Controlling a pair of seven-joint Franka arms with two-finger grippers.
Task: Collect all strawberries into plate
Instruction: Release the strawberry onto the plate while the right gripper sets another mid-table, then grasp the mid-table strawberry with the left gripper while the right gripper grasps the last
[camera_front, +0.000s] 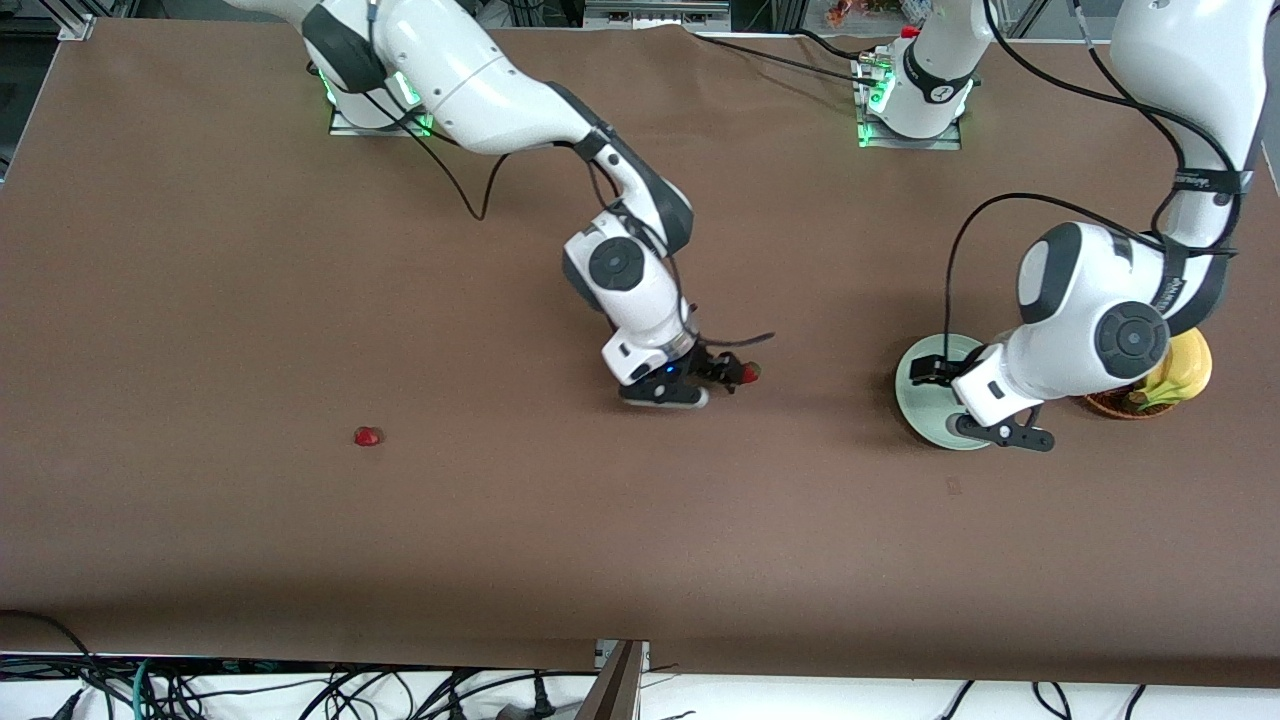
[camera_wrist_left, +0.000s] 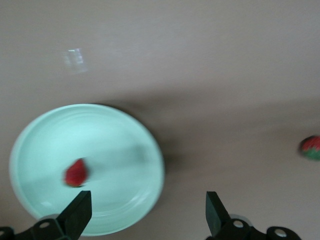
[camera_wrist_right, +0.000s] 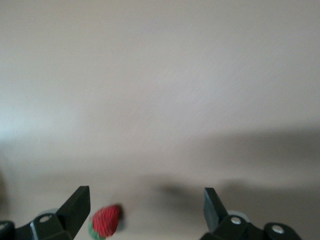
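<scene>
The pale mint-green plate (camera_front: 922, 412) lies toward the left arm's end of the table, and the left wrist view (camera_wrist_left: 120, 140) shows it too. One strawberry (camera_wrist_left: 76, 172) lies in it, hidden in the front view. My left gripper (camera_front: 935, 372) hangs open and empty over the plate's edge (camera_wrist_left: 147, 212). My right gripper (camera_front: 735, 375) is low at mid-table, open (camera_wrist_right: 145, 210). A second strawberry (camera_front: 750, 372) with a green top lies between its jaws, close to one finger (camera_wrist_right: 105, 221). It also shows in the left wrist view (camera_wrist_left: 311, 148). A third strawberry (camera_front: 368, 436) lies alone toward the right arm's end.
A brown wicker basket (camera_front: 1120, 405) holding a banana (camera_front: 1180, 372) stands beside the plate, partly under the left arm. Cables lie along the table's edge nearest the front camera.
</scene>
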